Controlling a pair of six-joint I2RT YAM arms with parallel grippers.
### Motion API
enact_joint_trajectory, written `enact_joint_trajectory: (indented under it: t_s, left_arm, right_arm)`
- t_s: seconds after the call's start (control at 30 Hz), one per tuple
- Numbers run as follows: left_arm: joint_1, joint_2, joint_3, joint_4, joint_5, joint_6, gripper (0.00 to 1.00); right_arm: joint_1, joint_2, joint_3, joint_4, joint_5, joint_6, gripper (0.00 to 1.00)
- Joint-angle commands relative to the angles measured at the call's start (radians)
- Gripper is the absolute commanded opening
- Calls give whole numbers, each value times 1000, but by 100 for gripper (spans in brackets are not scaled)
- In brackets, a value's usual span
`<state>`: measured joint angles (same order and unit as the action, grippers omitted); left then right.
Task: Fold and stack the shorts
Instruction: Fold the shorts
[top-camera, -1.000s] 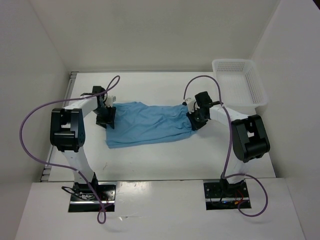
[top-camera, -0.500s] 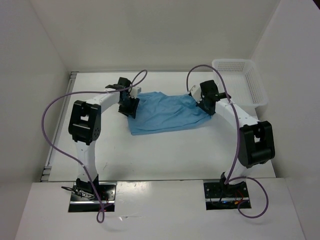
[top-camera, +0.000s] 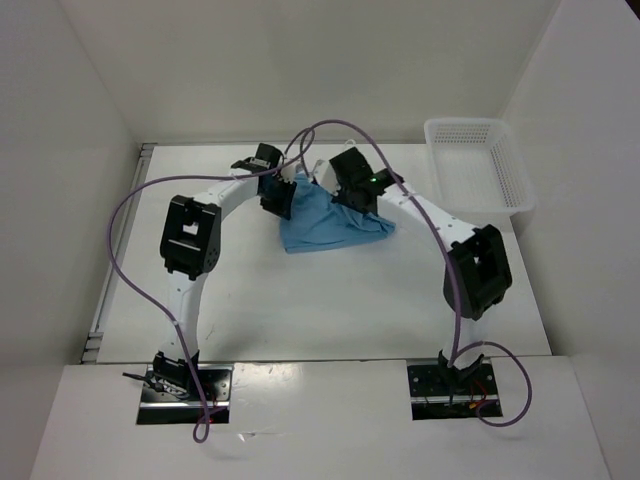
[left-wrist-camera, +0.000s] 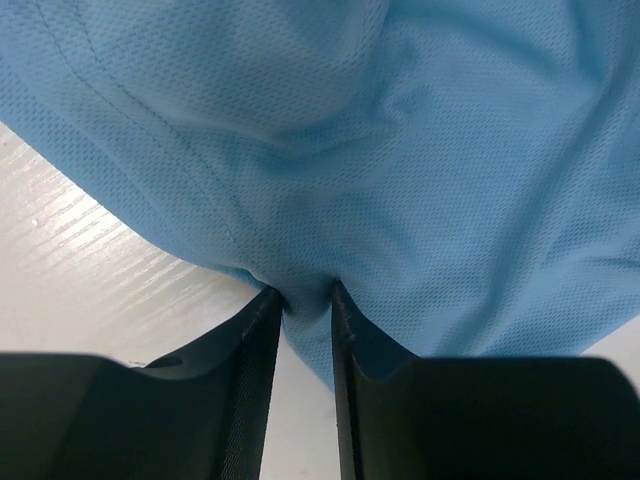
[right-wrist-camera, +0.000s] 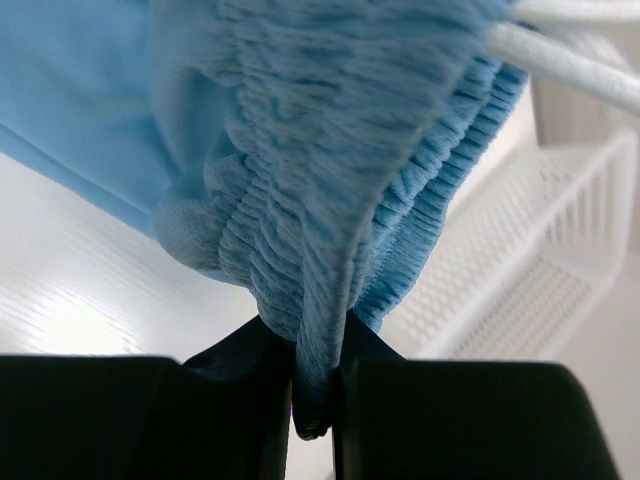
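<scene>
The light blue shorts (top-camera: 335, 225) lie bunched at the middle back of the table, doubled over between the two arms. My left gripper (top-camera: 277, 196) is shut on a pinch of the plain fabric (left-wrist-camera: 400, 160) at the left edge. My right gripper (top-camera: 352, 190) is shut on the gathered elastic waistband (right-wrist-camera: 300, 240), and the white drawstring (right-wrist-camera: 570, 55) hangs off it. The two grippers are close together above the cloth. The part of the shorts under the right gripper is hidden in the top view.
A white plastic mesh basket (top-camera: 478, 168) stands at the back right of the table; it also shows in the right wrist view (right-wrist-camera: 560, 270). White walls close in the table on the left, back and right. Purple cables loop over both arms.
Both grippers have swung toward the table's middle, carrying their ends of the shorts. The cloth went from spread out wide to folded over into a short bunch.
</scene>
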<state>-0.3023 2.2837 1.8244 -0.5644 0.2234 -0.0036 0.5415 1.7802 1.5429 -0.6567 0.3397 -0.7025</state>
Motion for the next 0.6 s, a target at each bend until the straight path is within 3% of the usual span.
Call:
enact_joint_trajectory:
  t_s: [0.0, 0.3, 0.57]
  left_arm:
    - [-12, 82, -4, -34, 34, 4, 34]
    - [11, 51, -27, -34, 96, 4, 33]
    - [22, 60, -17, -34, 96, 4, 35]
  right_arm:
    - [67, 74, 69, 5, 9, 60, 0]
    - [129, 214, 226, 61, -16, 164, 0]
    - [182, 234, 174, 85, -39, 277, 0]
